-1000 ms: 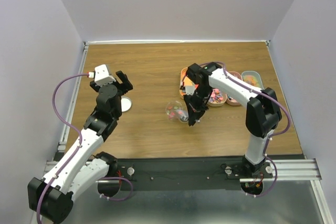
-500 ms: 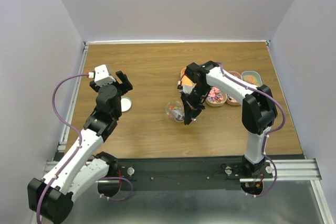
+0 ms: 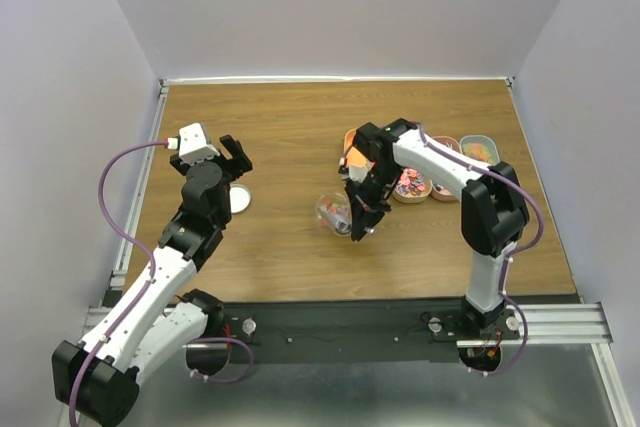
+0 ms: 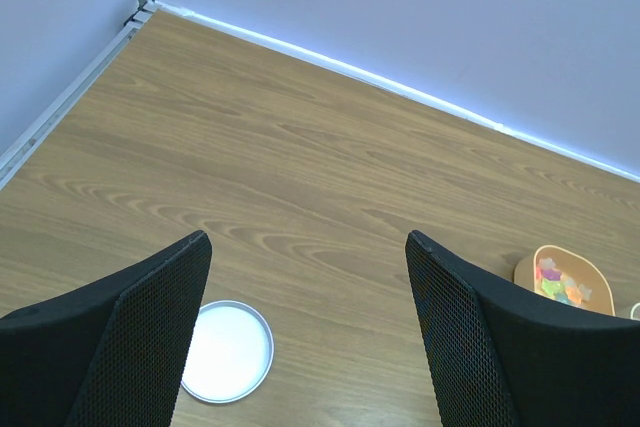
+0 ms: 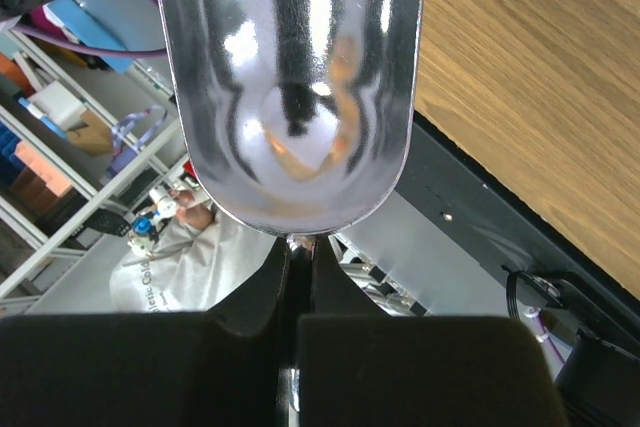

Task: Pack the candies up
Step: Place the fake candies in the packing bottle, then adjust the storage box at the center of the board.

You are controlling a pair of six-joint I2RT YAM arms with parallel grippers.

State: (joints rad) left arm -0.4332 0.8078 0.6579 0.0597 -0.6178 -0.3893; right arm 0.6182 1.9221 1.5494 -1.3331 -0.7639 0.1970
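The candies, tiny multicoloured sweets, lie in a small clear jar (image 3: 331, 211) and in the trays (image 3: 411, 185) at centre right. My right gripper (image 3: 362, 209) is shut on the handle of a metal scoop (image 5: 290, 87) and holds it tilted over the jar; it also shows in the right wrist view (image 5: 298, 247). The scoop's bowl looks empty. My left gripper (image 3: 232, 155) is open and empty above the table at the left. In the left wrist view (image 4: 308, 239) it hangs above a round white lid (image 4: 225, 352).
Several oblong pastel trays stand in a cluster, from an orange one (image 3: 352, 147) to a pale green one (image 3: 480, 150). One tray with candies (image 4: 562, 279) shows at the right of the left wrist view. The white lid (image 3: 240, 199) lies by the left arm.
My right gripper has moved the scoop a little left, further over the jar. The left arm has not moved.
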